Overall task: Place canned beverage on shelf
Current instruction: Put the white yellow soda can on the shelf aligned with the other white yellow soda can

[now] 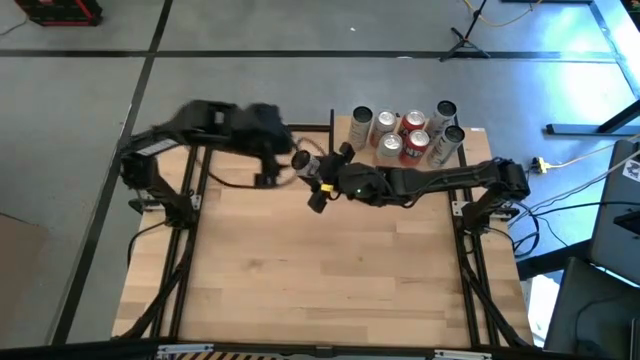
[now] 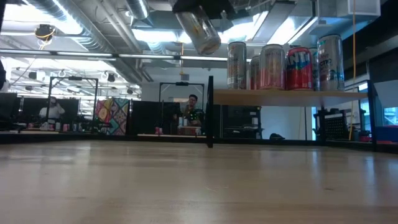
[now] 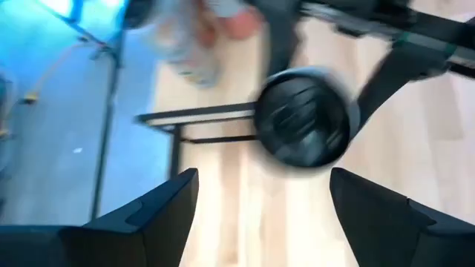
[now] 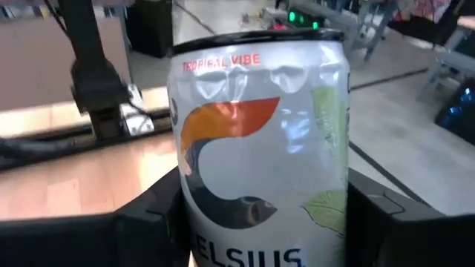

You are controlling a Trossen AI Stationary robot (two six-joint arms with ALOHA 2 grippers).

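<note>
While tilted low: can [image 4: 260, 148] label, wrist-only.

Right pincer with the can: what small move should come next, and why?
Probably carry the can toward the shelf. The right pincer holds it tilted in the air, short of the shelf's near edge, where seven cans already stand. The left pincer is open.

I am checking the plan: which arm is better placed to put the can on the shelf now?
The right. Its gripper already holds the can in the air beside the shelf. The left gripper is open and empty.
</note>
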